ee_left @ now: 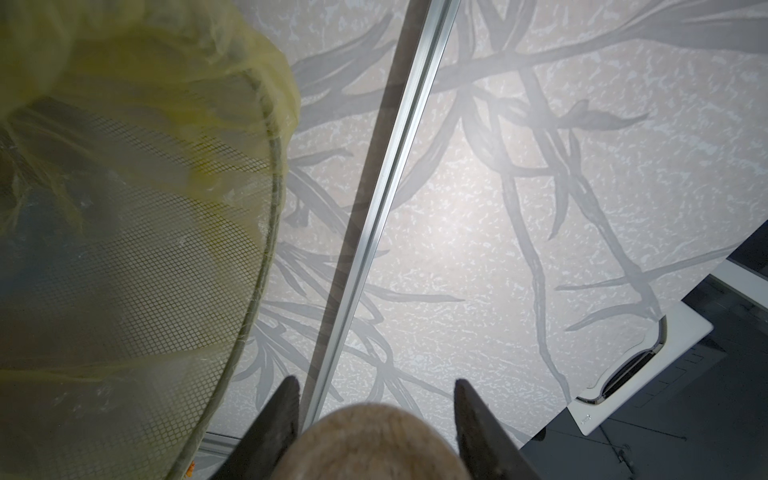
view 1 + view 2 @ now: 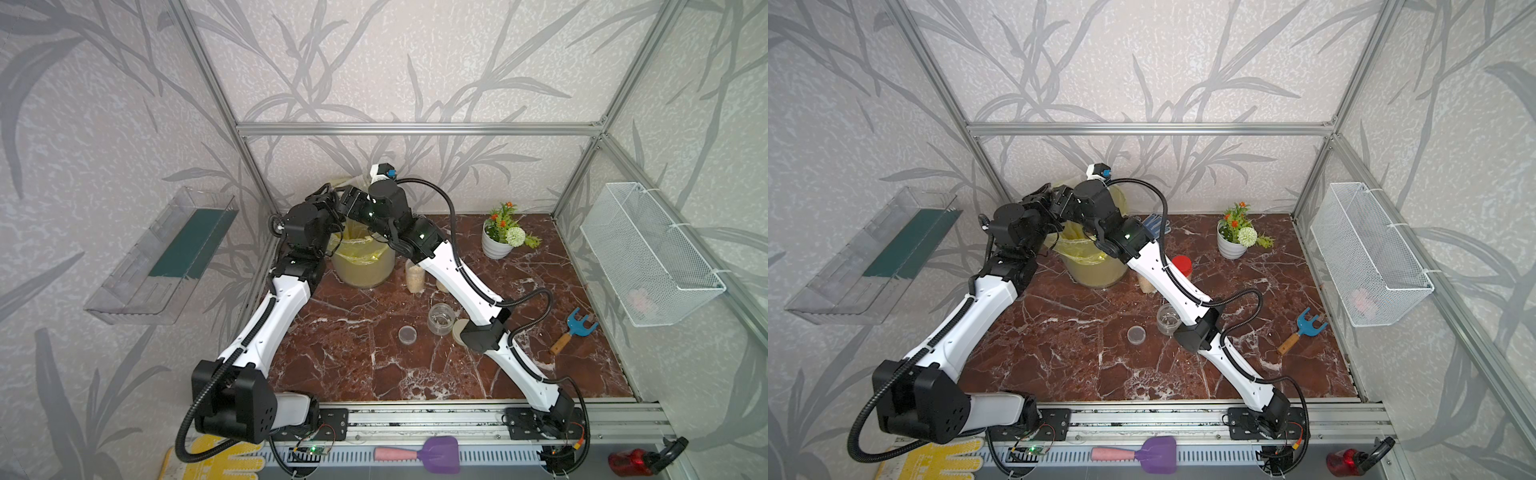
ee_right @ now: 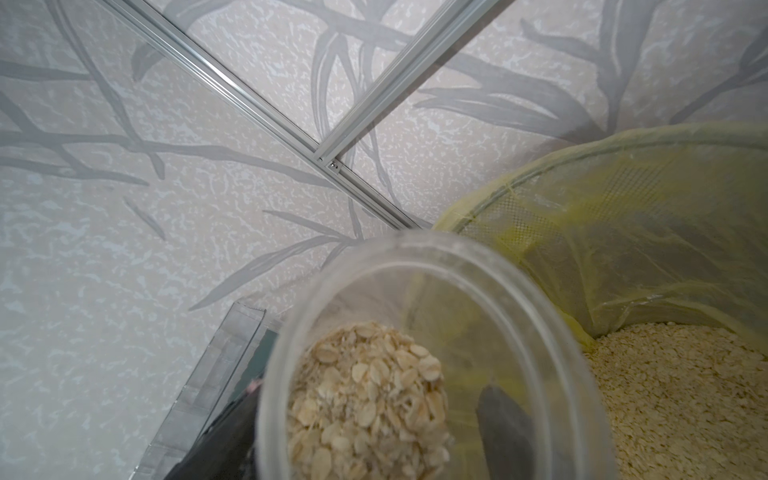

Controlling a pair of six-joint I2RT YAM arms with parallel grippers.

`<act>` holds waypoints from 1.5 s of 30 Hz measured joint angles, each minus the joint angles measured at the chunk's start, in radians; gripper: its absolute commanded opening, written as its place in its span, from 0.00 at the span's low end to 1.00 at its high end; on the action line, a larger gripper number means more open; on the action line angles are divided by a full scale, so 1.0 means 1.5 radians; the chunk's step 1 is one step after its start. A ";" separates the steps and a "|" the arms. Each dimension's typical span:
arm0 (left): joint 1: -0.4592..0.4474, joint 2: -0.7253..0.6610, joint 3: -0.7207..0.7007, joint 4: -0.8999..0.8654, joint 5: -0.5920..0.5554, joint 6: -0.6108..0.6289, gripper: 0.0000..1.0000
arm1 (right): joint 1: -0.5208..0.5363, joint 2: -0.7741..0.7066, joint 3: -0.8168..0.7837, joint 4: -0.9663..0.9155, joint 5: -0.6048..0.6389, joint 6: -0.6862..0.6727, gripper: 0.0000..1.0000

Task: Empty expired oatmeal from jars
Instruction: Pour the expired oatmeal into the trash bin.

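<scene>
Open jar (image 3: 457, 257) of oatmeal (image 3: 365, 395) over the yellow-lined bucket (image 3: 623, 208).
Right gripper (image 3: 365, 415) jaws flank the jar, grip unclear; left gripper (image 1: 376, 382) jaws clamp a beige round thing (image 1: 374, 440).

A mesh bucket with yellow plastic liner (image 2: 363, 266) stands rear left on the red-brown marble table (image 2: 332, 374), pale oatmeal flakes (image 3: 685, 395) in it; an open clear plastic jar (image 3: 478, 332) hangs just above its rim. Right of the bucket stands a slim clear jar of oatmeal (image 2: 414, 276), a red-capped clear jar (image 2: 1181, 266) just to its right. In front of these sits an open squat clear jar (image 2: 441, 319), a round clear lid (image 2: 407, 334) to its left.
</scene>
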 measured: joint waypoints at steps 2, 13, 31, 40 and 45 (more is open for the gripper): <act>0.006 0.008 0.000 0.000 0.005 0.001 0.00 | -0.001 0.000 0.002 -0.021 -0.001 -0.011 0.75; 0.047 0.024 0.000 -0.001 0.041 0.028 0.00 | -0.018 -0.058 -0.021 -0.212 -0.022 -0.185 0.70; 0.054 0.051 0.019 -0.011 0.124 0.117 0.00 | -0.073 -0.305 -0.207 -0.418 -0.077 -0.507 0.70; 0.060 0.056 0.050 -0.037 0.158 0.186 0.00 | -0.128 -0.489 -0.476 -0.472 -0.102 -0.597 0.70; 0.066 0.060 0.055 -0.068 0.169 0.237 0.00 | -0.162 -0.613 -0.643 -0.449 -0.124 -0.630 0.70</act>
